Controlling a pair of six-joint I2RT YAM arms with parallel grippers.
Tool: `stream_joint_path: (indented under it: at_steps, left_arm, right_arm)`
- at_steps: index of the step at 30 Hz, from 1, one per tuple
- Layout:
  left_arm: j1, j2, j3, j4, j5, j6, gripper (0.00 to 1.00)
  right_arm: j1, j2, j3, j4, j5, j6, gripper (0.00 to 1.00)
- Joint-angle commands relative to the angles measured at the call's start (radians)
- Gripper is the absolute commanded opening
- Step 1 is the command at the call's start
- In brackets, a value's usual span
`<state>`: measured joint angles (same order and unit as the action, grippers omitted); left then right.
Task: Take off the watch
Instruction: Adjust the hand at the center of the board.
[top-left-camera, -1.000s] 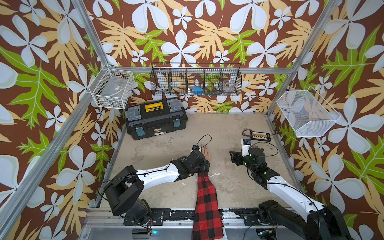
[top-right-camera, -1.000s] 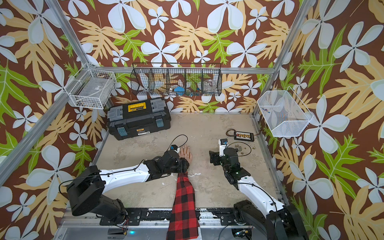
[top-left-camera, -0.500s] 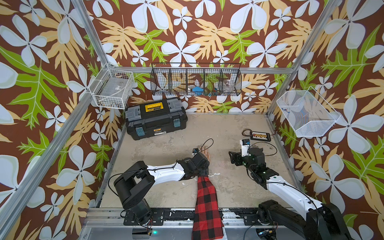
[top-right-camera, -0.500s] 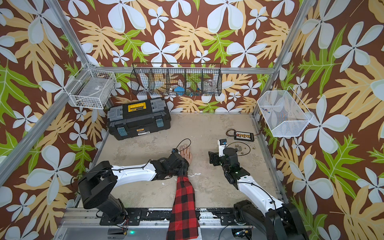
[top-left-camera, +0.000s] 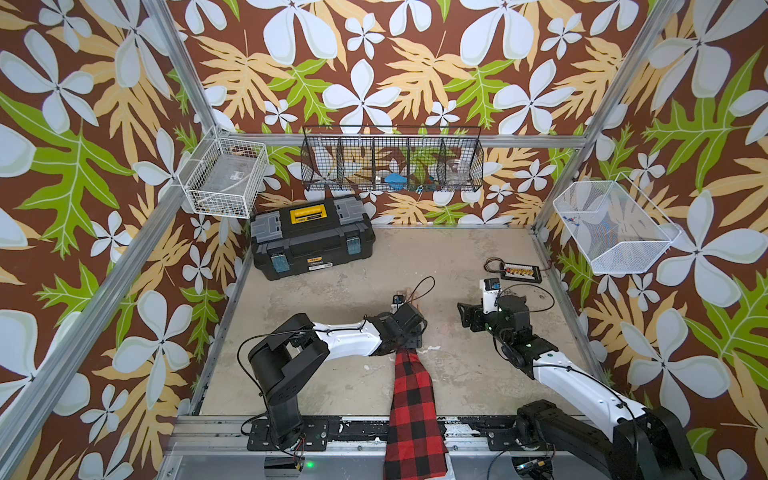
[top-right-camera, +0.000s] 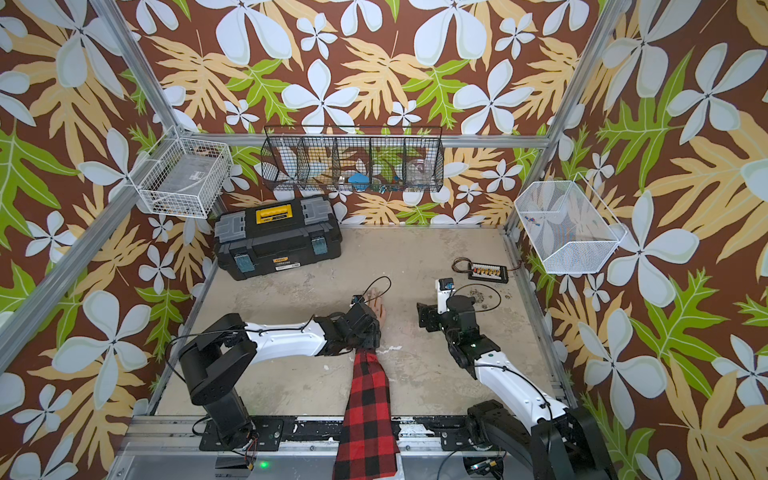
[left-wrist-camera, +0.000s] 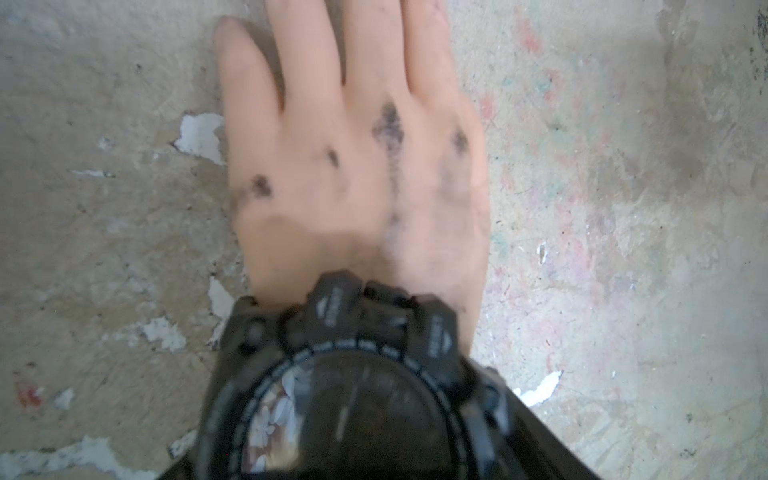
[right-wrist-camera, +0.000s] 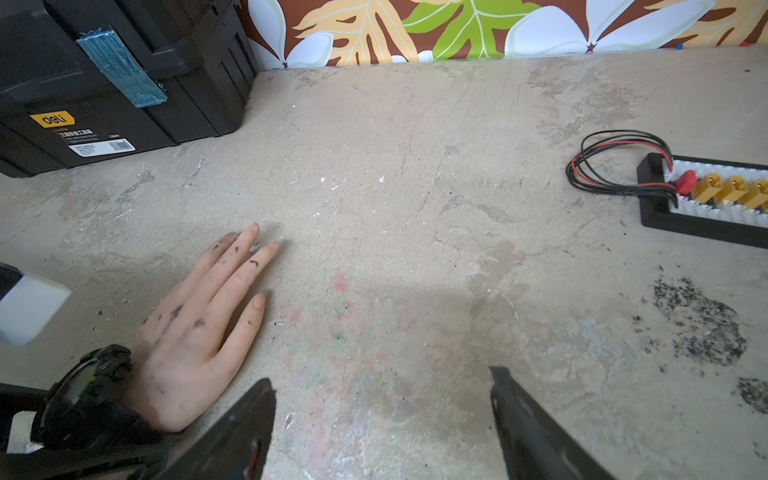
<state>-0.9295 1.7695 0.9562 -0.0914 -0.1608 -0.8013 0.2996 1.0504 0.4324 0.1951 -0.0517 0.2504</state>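
Black toolbox shut; right claw wide, empty; left claw over watch, grip unclear.

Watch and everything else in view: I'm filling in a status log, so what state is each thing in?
watch: strapped on the wrist, face up.
hand: flat on the table, palm down, smudged.
left end effector: low over the watch; grip unclear.
right end effector: open, empty.
toolbox: lid shut.
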Motion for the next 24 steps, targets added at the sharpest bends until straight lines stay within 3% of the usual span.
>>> stream_joint_path:
  at_steps: [1, 17, 24]
  left_arm:
    - [0.0, 0.013, -0.008, -0.016, -0.013, 0.011, 0.76]
    - [-0.001, -0.047, -0.059, -0.024, -0.007, 0.037, 0.77]
    - [-0.004, -0.021, -0.042, -0.022, 0.005, 0.043, 0.66]
  right_arm:
    - [0.001, -0.003, 0.004, 0.011, -0.007, 0.0, 0.83]
    - [0.001, 0.002, 0.0, 0.012, -0.012, 0.01, 0.83]
    - [0.0, 0.004, 0.003, 0.014, -0.016, 0.013, 0.83]
